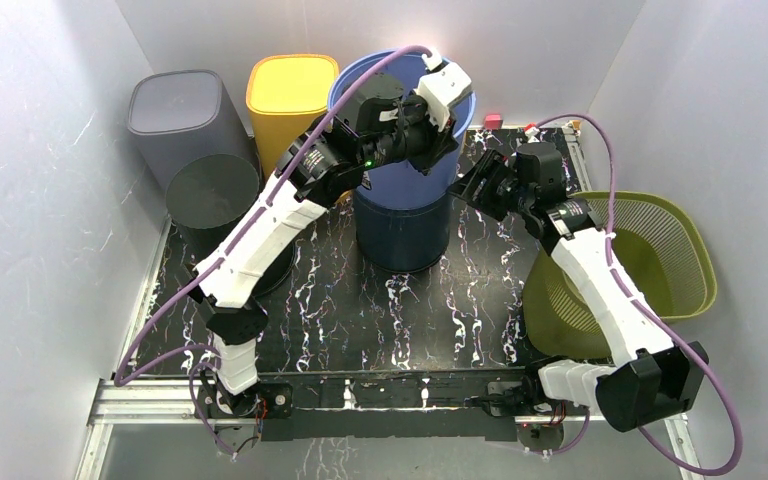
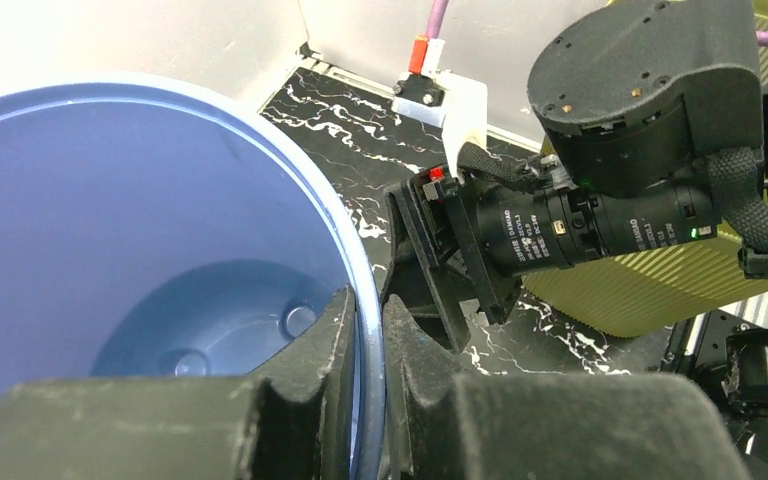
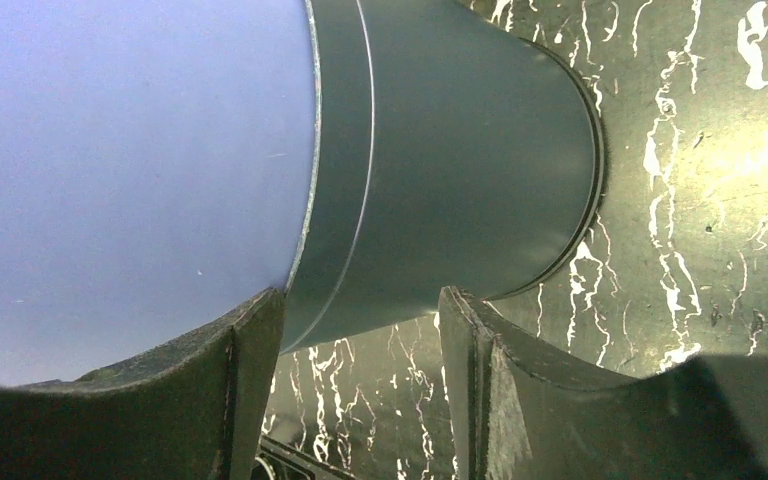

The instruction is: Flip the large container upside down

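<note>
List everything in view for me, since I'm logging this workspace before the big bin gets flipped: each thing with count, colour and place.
Large blue round plastic bin: one, blue, upright with its open top up, centre back of the table.
Yellow plastic bin: one, yellow, at the back, just left of the blue bin.
Grey plastic bin: one, grey, back-left corner.
Dark round container: one, dark grey to black, left side, partly under the left arm.
Olive slotted basket: one, olive green, right side, beside the right arm.
Black marbled tabletop: one, black with white veins.
Left gripper: one, black, shut on the blue bin's rim.
Right gripper: one, black, open, beside the bin's lower wall.
</note>
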